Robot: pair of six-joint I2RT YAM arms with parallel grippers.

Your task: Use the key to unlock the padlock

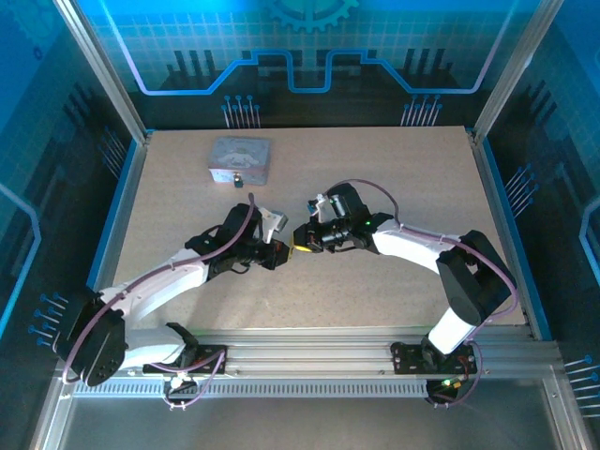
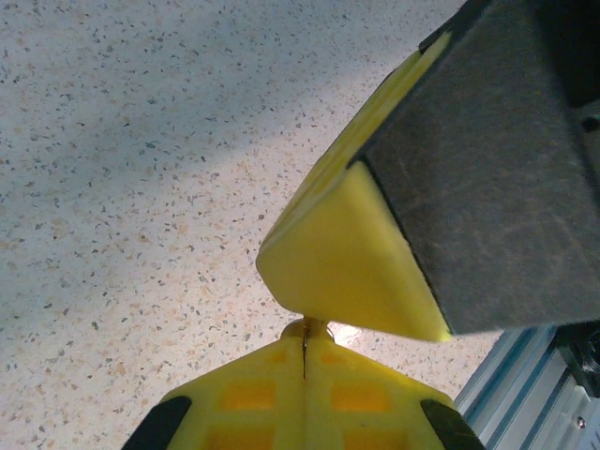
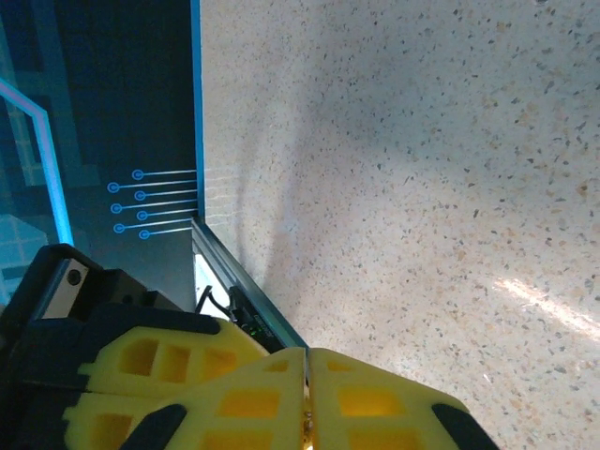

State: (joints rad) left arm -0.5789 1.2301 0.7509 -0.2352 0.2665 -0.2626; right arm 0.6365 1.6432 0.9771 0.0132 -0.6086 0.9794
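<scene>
The padlock (image 1: 239,159) waits; the key (image 2: 309,327) is held on its near side, well apart.
Left tool (image 2: 306,349) closed, pinching the key at its tips; right tool (image 3: 307,361) closed, tip against it. Risk: shallow pinch slips, dropping the key onto the tabletop (image 1: 394,281).

Speckled table (image 1: 394,187), blue walls (image 1: 56,112) (perhaps glass)

**White Shells, Black Joints, Yellow Fingers**

My left arm (image 1: 164,281) and right arm (image 1: 412,246) wore white shells between black joints, with purplish cables (image 1: 248,217) looped alongside. My left claw (image 2: 306,333) had yellow fingers (image 2: 248,398) with square recesses and black corner patches. My right claw (image 3: 307,356) matched, backed by a black screwed block (image 3: 56,295).
</scene>
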